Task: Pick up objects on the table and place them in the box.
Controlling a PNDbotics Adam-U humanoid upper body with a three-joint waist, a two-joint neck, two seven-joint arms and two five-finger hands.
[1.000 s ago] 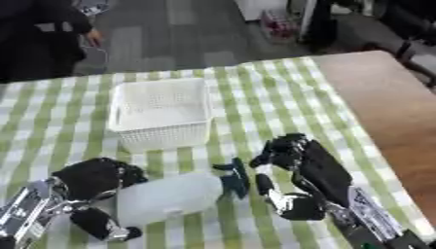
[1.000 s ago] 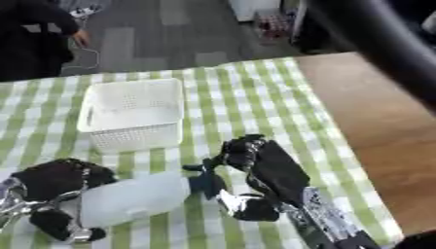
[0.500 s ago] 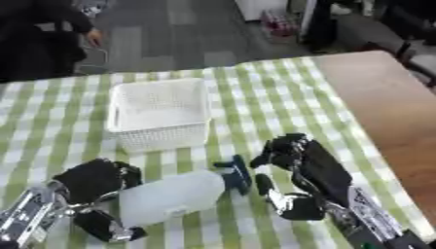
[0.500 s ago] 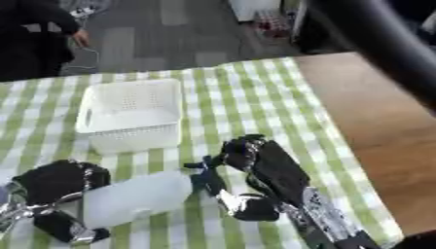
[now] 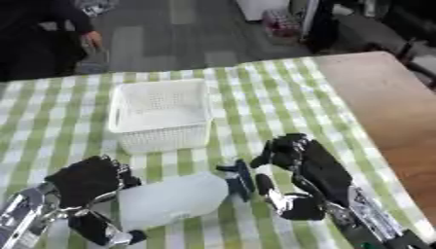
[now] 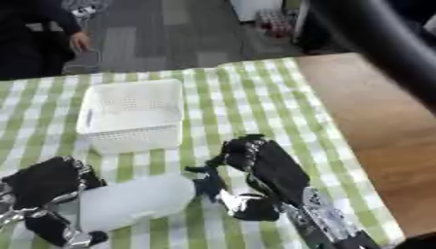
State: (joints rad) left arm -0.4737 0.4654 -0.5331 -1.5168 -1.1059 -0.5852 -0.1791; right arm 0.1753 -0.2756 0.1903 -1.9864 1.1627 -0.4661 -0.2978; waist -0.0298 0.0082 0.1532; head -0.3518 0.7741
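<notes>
Bottle (image 5: 170,201) lying between my robot hands, long axis left–right, dark cap (image 5: 241,177) toward right.
My left robot hand (image 5: 85,182) curls round its base; right robot hand (image 5: 302,168), fingers curled, at cap; white basket (image 5: 159,116) beyond.

Bottle (image 5: 170,202) base behind left hand (image 5: 85,182)
</notes>
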